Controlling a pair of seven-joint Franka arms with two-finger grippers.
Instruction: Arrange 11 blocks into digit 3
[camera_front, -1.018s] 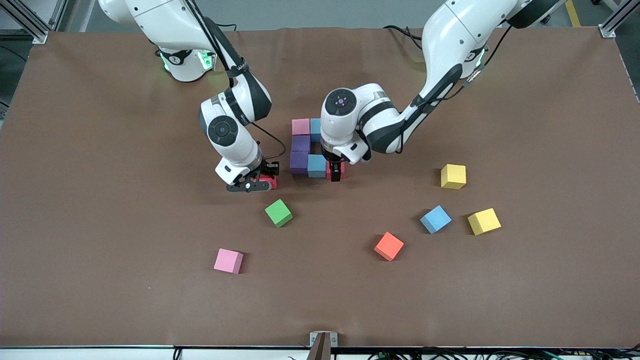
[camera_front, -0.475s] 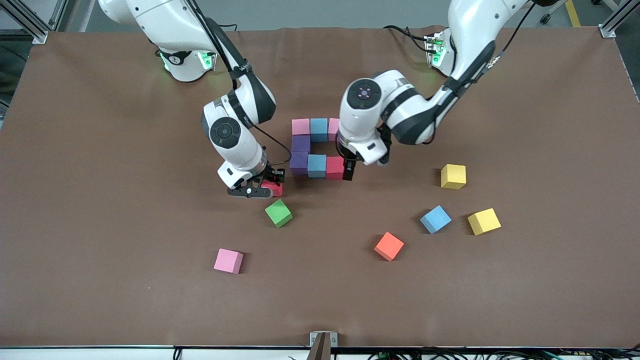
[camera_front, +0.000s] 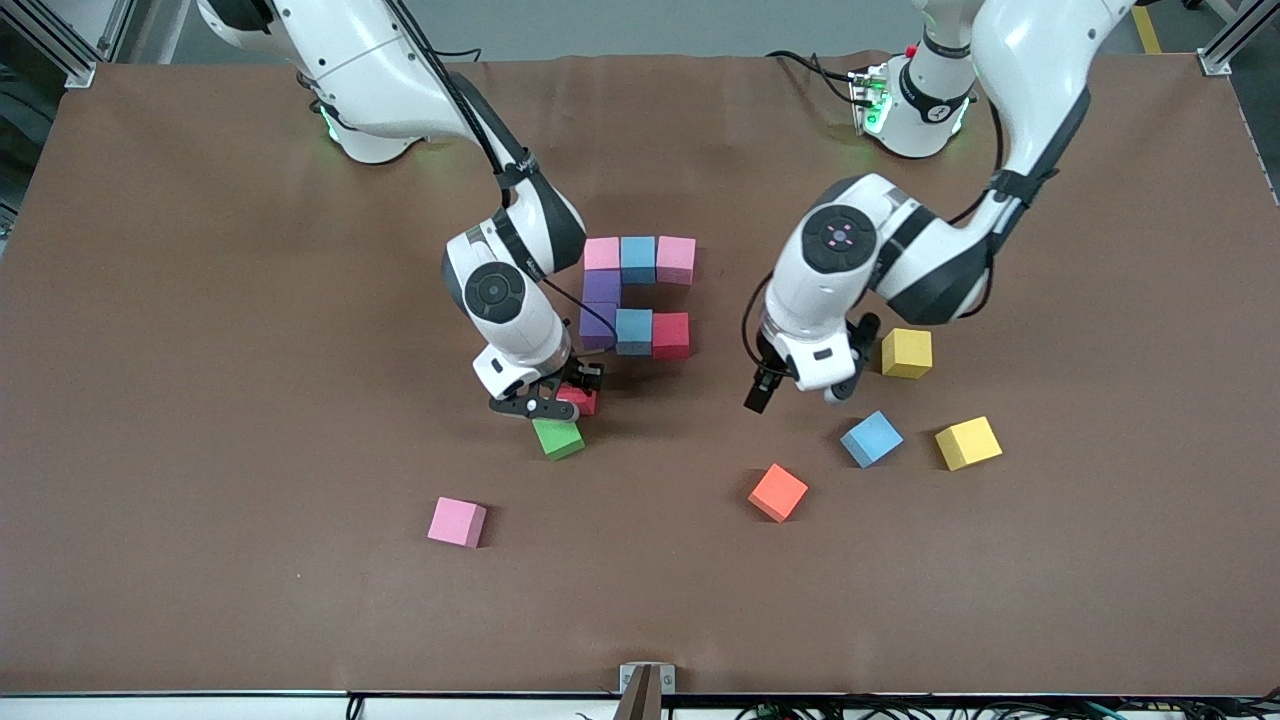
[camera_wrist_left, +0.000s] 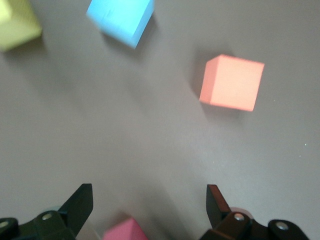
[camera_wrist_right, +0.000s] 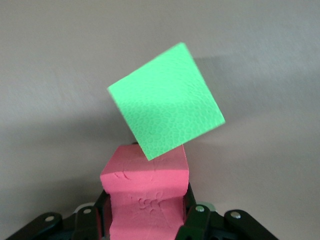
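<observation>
Right gripper (camera_front: 562, 400), centre of the frame, clamps a red block (camera_front: 581, 400) just above the green block (camera_front: 558, 437), which it could bump; left gripper (camera_front: 790, 385) is open, moving.

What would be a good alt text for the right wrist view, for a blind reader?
The right pincer is shut on a red block, seen close up, held above the brown table. A green block lies on the table just past it, turned at an angle.
</observation>
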